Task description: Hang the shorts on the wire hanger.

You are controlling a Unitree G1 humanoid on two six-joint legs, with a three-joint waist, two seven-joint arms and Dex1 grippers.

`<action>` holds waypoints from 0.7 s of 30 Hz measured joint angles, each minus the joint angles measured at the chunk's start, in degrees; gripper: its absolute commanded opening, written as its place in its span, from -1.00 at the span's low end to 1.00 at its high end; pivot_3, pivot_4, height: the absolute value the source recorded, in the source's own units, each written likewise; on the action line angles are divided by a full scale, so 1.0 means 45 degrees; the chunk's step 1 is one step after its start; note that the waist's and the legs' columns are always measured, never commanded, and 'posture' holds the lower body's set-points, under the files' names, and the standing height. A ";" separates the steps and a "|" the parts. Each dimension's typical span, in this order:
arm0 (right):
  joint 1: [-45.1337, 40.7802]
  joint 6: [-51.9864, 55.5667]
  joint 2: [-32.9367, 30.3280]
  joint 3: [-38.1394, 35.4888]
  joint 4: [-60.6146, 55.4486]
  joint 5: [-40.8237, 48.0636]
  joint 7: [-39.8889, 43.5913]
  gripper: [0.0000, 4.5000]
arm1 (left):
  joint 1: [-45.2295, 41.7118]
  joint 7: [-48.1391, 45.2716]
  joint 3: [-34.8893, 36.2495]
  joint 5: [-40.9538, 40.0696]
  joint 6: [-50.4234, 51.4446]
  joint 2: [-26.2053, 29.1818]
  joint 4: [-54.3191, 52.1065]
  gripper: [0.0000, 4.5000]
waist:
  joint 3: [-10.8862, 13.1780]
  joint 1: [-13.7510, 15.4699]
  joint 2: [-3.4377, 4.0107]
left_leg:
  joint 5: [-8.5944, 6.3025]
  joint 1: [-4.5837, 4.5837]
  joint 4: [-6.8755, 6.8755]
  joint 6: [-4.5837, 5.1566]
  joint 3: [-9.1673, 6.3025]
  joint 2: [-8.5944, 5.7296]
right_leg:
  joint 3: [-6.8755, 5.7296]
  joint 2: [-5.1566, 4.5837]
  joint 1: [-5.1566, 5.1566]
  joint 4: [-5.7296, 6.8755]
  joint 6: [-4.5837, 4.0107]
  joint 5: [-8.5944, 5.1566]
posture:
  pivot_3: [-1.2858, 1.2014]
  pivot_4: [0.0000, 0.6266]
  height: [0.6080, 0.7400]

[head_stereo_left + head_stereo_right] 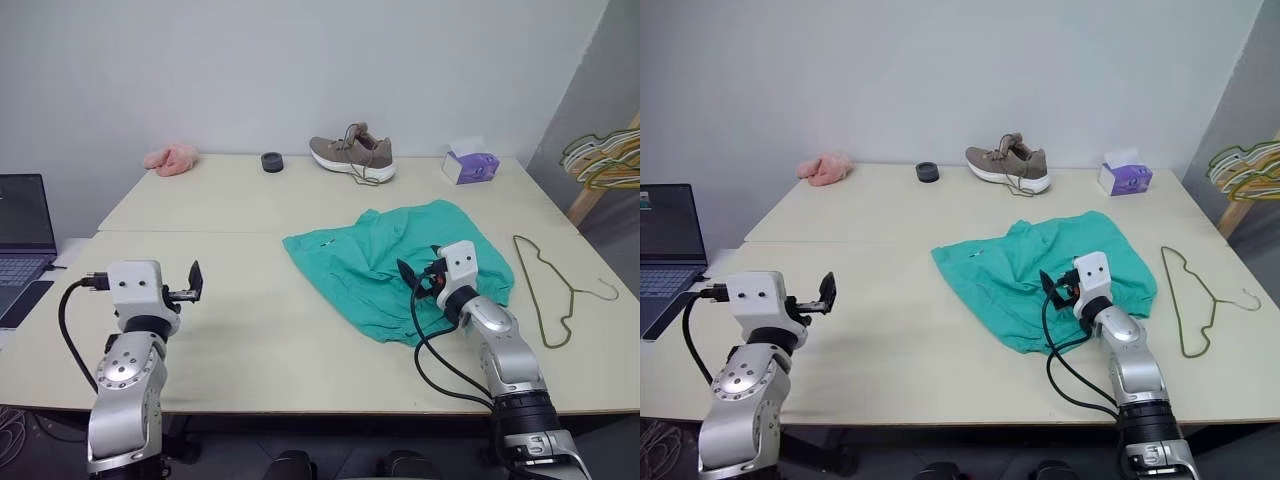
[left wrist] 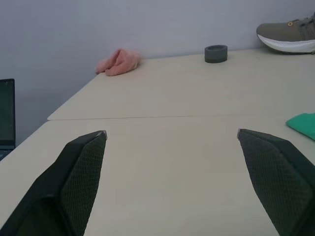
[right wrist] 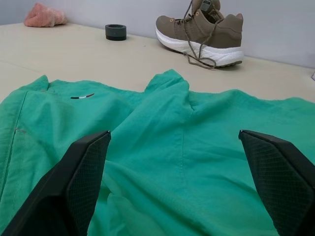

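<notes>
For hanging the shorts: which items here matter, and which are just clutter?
Matter: shorts; wire hanger; open right gripper over the shorts.
Clutter: shoe; pink cloth; tissue box; black ring; laptop; hanger bunch.

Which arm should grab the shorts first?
Right. The right gripper hangs open over the shorts, near the hanger. The left gripper is over bare table.

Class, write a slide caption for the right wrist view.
Open right gripper poised over teal shorts, shoe beyond.
</notes>
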 measured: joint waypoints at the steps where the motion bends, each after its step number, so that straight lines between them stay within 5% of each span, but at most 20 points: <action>1: 0.0000 0.0000 0.0008 0.0000 0.0000 0.0000 0.0000 0.98 | 0.0001 -0.0026 -0.0068 0.0001 -0.0063 0.0000 0.0000 1.00 | 0.0000 0.0000 0.0000 | 0.0000 0.0000 0.0000 0.0000 0.0001 0.0000 | 0.0000 0.0000 0.0000 0.0000 0.0000 0.0000 | 0.13 -1.00 1.00; 21: 0.0042 -0.0051 -0.0036 0.0255 -0.0054 0.0004 0.0560 0.98 | 0.0218 -0.0406 -0.0366 -0.0037 -0.0684 0.0006 0.0001 1.00 | 0.0002 -0.0012 0.0001 | 0.0000 0.0001 -0.0002 0.0000 0.0009 0.0003 | 0.0004 0.0001 -0.0006 -0.0001 0.0001 -0.0001 | 0.12 -1.00 1.00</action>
